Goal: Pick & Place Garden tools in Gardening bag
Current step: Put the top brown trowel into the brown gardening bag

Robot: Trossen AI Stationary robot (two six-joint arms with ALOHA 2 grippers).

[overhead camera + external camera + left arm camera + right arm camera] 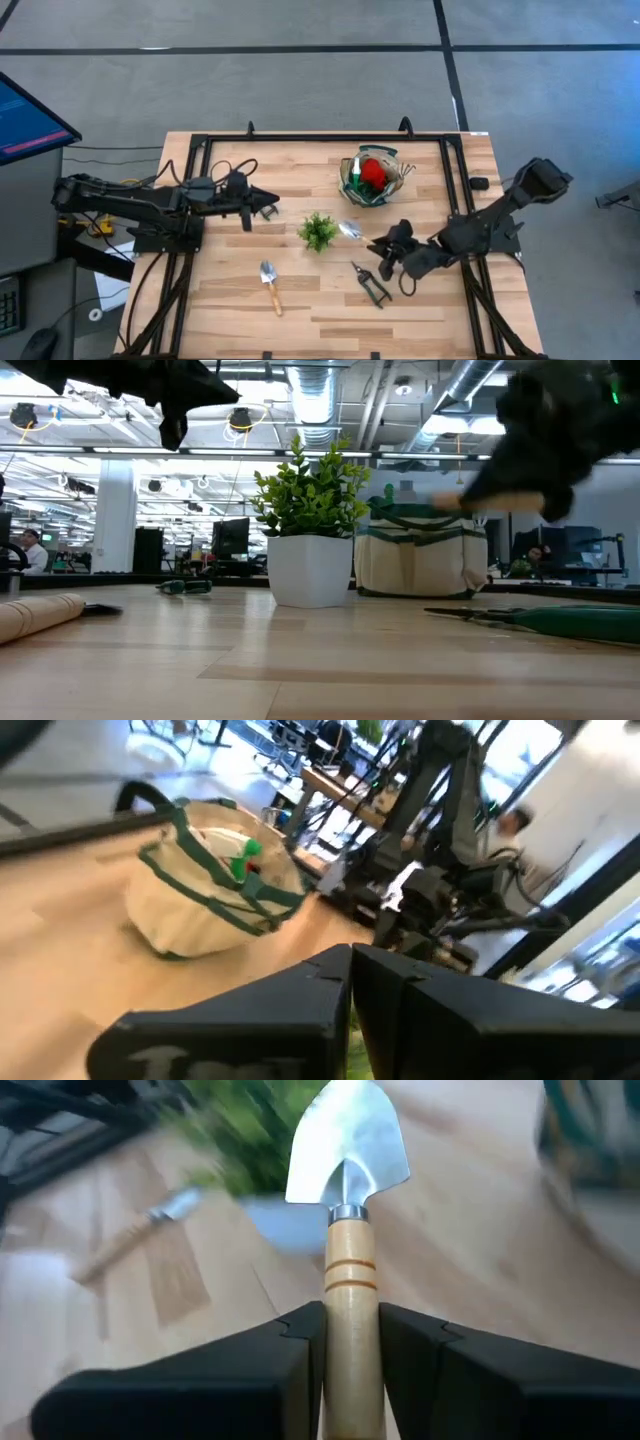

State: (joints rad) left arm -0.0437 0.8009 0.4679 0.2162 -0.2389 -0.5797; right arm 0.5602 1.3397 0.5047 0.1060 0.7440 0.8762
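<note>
The left gripper (268,208) waits with its dark fingers pressed together and nothing between them, lifted at about nine o'clock from the table's middle, pointing toward the centre.

Next, at roughly seven o'clock from the small leafy green plant in its white pot (318,231), a wooden-handled metal trowel (270,285) lies flat on the pale butcher-block wooden table (230,320), not yet collected. At about five o'clock from the plant rest the green-handled pruning shears (371,284), also waiting on the boards.

The round beige fabric gardening bag with dark green rim (368,178) stands at one o'clock from the plant, near the far edge. Red gloves (373,173) and a green spray bottle (243,859) already sit inside it (the left wrist view shows the green part poking above the rim).

The right gripper (385,250) is clamped on the pale handle of a second wooden-handled silver trowel (349,1200), blade pointing toward the plant, carried clear of the table at about four o'clock from the plant.

By my reckoning the job is about half done: the held trowel still needs delivering, then the shears and the other trowel.
</note>
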